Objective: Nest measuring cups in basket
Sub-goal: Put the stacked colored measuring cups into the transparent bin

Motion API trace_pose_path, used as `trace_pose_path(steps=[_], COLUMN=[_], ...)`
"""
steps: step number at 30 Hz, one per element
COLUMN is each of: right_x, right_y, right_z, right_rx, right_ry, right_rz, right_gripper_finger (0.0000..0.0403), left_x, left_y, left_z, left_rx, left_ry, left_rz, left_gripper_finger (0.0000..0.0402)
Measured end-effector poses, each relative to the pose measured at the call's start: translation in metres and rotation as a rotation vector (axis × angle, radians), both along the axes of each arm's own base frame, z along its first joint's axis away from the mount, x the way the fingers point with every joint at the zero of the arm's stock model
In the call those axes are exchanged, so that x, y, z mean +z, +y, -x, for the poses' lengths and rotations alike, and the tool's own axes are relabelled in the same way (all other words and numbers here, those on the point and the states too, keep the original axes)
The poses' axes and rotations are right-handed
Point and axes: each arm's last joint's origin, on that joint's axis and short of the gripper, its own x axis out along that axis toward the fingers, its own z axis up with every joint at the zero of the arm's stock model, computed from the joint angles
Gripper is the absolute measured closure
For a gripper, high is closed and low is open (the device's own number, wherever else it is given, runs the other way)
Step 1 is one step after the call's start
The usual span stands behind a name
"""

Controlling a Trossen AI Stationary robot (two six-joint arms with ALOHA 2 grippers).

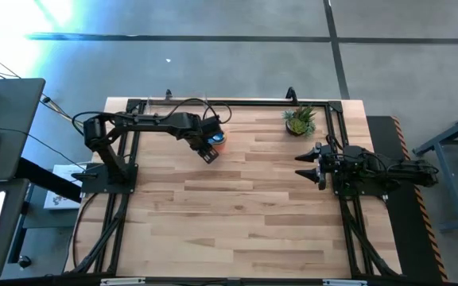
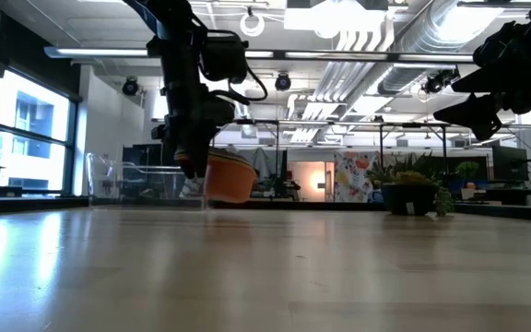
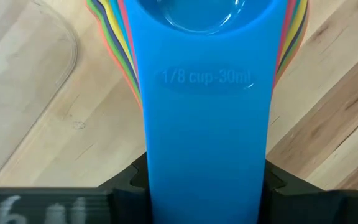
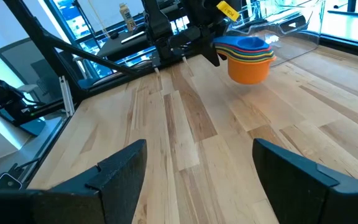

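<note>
Now the left gripper (image 4: 211, 46) is clamped on the handles of the stacked measuring cups (image 4: 248, 57), blue one on top, orange at the bottom, and the whole nest hangs just off the wooden table (image 1: 245, 206), out in front of the fingers. Just left of the cups, toward the back edge, sits the clear basket (image 4: 291, 22), walls low, nothing visible in it. Best play, I reckon: keep the stack level so nothing slides out, carry it left over the near wall with clearance, lower until the orange cup meets the floor, only then let go. Right gripper (image 1: 310, 165) waits well off to the side by the potted plant (image 1: 300, 121), fingers spread wide
</note>
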Motion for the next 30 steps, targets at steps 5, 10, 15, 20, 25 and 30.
trace_pose_path(steps=[5, 10, 15, 20, 25, 30], right_x=[0.0, 0.0, 0.0, 0.0, 0.0, 0.0], right_y=[0.0, 0.0, 0.0, 0.0, 0.0, 0.0], right_z=[0.0, 0.0, 0.0, 0.0, 0.0, 0.0], right_rx=[0.0, 0.0, 0.0, 0.0, 0.0, 0.0], right_ry=[0.0, 0.0, 0.0, 0.0, 0.0, 0.0], right_rz=[0.0, 0.0, 0.0, 0.0, 0.0, 0.0], right_gripper_finger=[0.0119, 0.0119, 0.0119, 0.0119, 0.0119, 0.0119], left_x=[0.0, 0.0, 0.011, 0.021, 0.029, 0.042], left_y=[0.0, 0.0, -0.001, 0.002, 0.003, 0.004], left_z=[0.0, 0.0, 0.004, 0.009, 0.013, 0.02], left_rx=[0.0, 0.0, -0.005, 0.0, 0.011, 0.022], left_ry=[0.0, 0.0, -0.03, -0.052, -0.074, -0.11], left_rz=[0.0, 0.0, -0.025, -0.043, -0.056, -0.084], left_gripper_finger=[0.0275, 0.0275, 0.0275, 0.0275, 0.0275, 0.0275])
